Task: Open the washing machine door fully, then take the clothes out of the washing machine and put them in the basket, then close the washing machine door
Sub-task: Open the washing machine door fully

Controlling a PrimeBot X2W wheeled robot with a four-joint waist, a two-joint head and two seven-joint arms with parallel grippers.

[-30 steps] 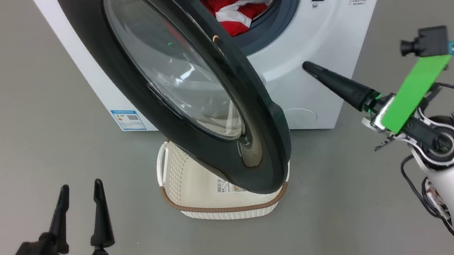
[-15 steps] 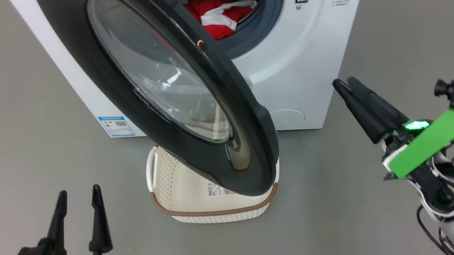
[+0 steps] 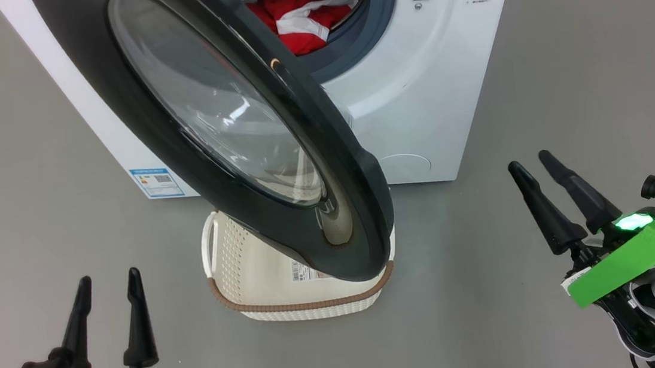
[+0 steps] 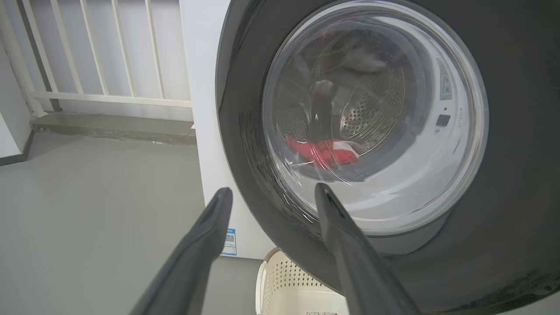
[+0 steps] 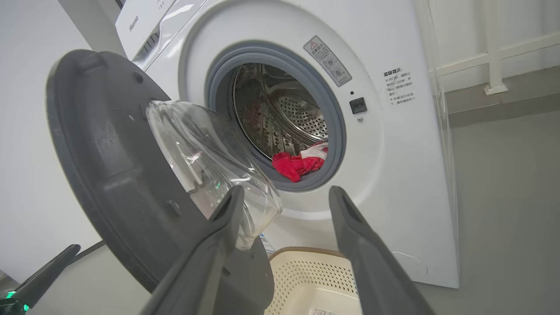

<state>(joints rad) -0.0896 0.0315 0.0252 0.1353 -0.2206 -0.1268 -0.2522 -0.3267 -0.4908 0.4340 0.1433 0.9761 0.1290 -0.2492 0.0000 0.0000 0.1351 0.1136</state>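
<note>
Drawn back from the front of the washing machine, the right gripper now hangs well clear of it, fingers spread and empty, as are the left gripper's. Ahead between both grippers, the washing machine door stands half swung out over the basket; the clothes lie beyond it in the drum.

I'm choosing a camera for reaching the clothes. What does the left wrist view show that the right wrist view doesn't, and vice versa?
Left wrist: the outer face of the washing machine door, with the clothes seen through its glass. Right wrist: the door's inner side and the open drum mouth, ringed by the gasket. Both: door, clothes, the basket below the door.
</note>
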